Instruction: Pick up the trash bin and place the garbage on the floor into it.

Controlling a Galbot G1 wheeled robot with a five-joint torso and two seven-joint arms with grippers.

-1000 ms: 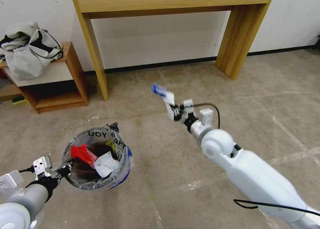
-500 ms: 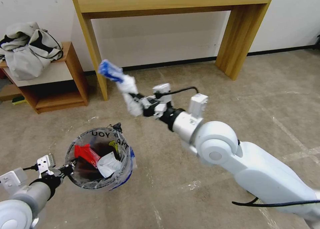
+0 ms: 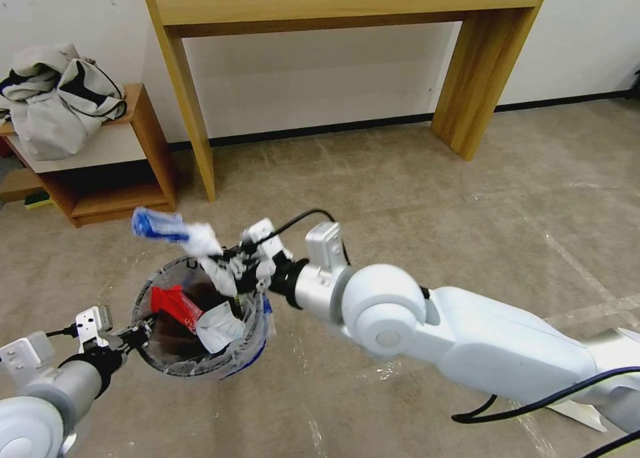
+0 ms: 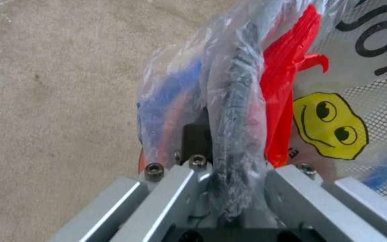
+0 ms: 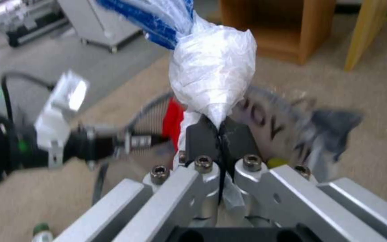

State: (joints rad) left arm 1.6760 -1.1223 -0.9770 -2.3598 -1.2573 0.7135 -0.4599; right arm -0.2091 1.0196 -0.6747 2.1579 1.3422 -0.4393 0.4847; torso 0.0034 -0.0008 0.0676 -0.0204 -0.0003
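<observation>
Above the bag-lined round mesh trash bin, whose rim the left claw clamps, the right claw pinches a crumpled white-and-blue wrapper.

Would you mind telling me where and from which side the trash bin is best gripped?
At its rim, from the outer side nearest the robot's left. The trash bin stands upright with an open mouth, so its thin rim fits between jaws, as the left gripper shows. The right gripper holds a wrapper over it.

Crinkly clear plastic liner (glossy)
</observation>
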